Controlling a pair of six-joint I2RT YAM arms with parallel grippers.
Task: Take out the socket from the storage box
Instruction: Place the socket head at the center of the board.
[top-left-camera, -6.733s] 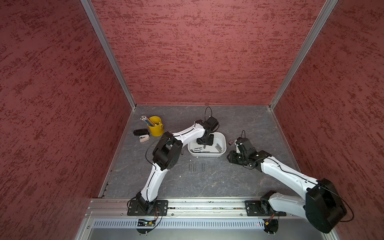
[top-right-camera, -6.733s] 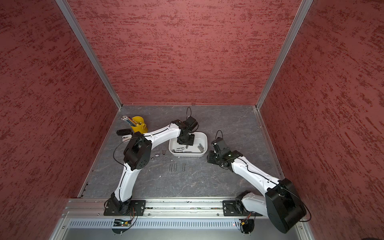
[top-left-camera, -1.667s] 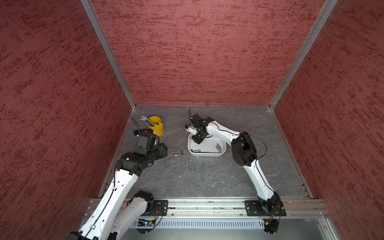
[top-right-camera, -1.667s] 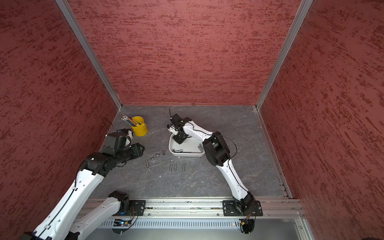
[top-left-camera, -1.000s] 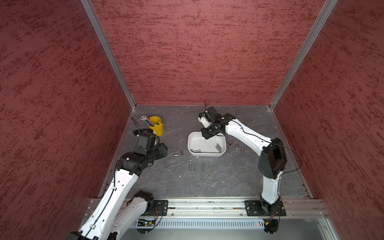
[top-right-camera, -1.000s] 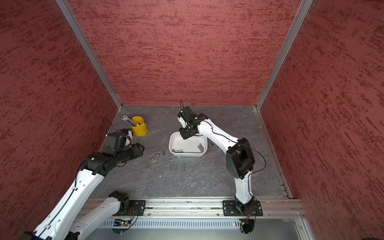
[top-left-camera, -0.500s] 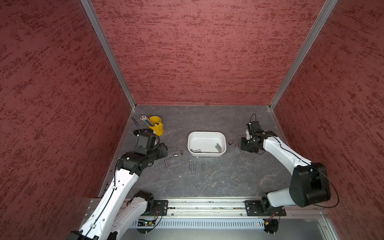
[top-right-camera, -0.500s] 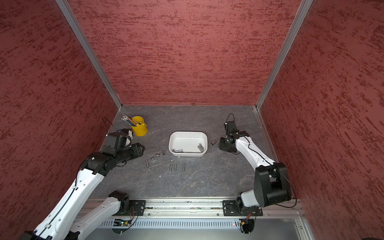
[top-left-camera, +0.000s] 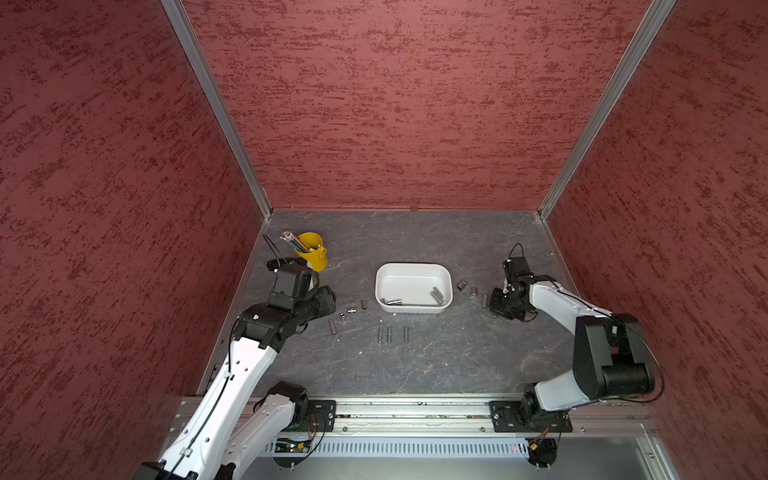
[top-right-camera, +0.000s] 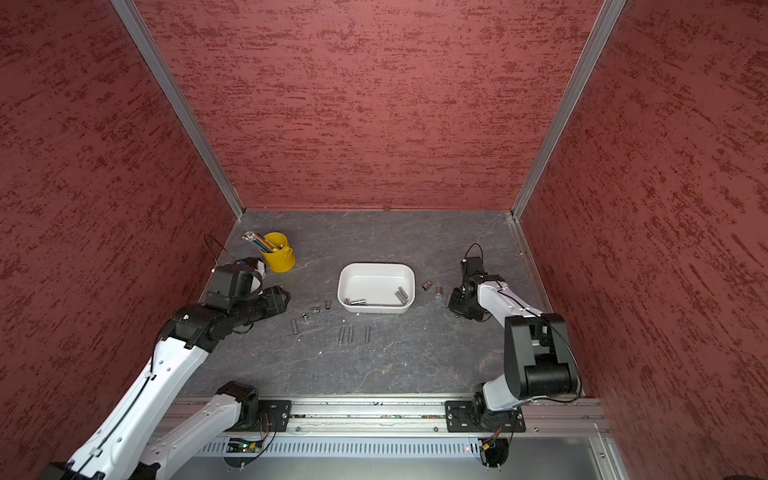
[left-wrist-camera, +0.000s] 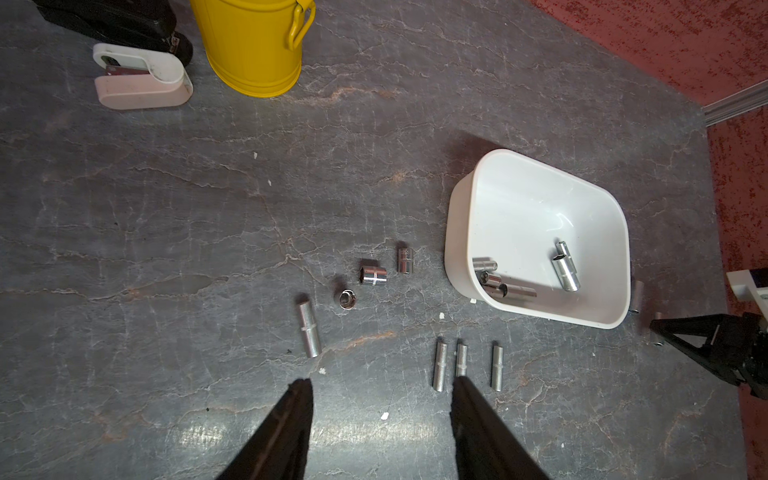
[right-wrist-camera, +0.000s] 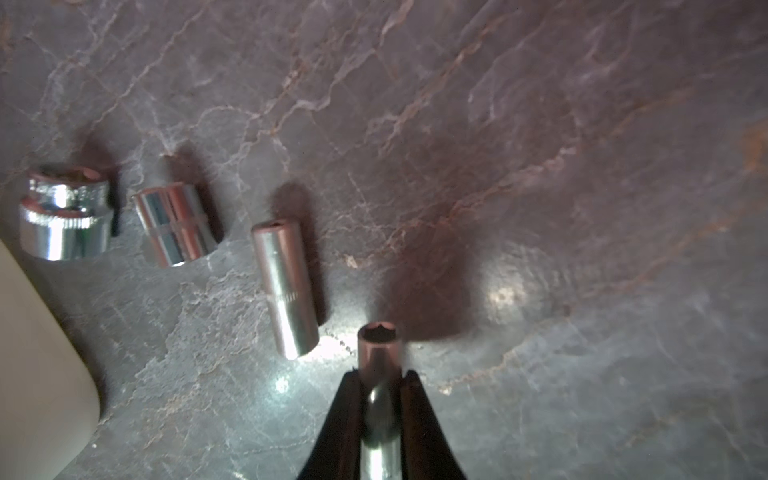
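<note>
Right wrist view: your right gripper (right-wrist-camera: 380, 376) has its jaws pinched almost together on a slim chrome socket (right-wrist-camera: 379, 347), with the hex mouth poking out past the tips.
Where the socket is: already out of the storage box (top-left-camera: 409, 279). In both top views it sits at the middle right of the frame, just right of the box and low over the table (top-left-camera: 415, 365). You cannot tell whether it touches the surface.
Neighbours: a long socket (right-wrist-camera: 286, 291) lies just beside the held one, with two short sockets (right-wrist-camera: 176, 224) beyond it towards the box wall.
Left gripper: your left gripper (left-wrist-camera: 380, 381) has its jaws about halfway apart and holds nothing. It hangs above the table at the middle left of the top views, near a row of three thin sockets (left-wrist-camera: 439, 365).
In the box: several sockets (top-left-camera: 436, 294) lie along its lower edge, so you probably have more trips to make.
Risk, slip: the grip is on a smooth round shank, so a jolt could let the socket twist or drop.
Risk, roll: if you let go while it is tilted, it may roll into the long socket or off towards the wall.
Risk, collision: lowering too close could knock the neighbours out of place.
</note>
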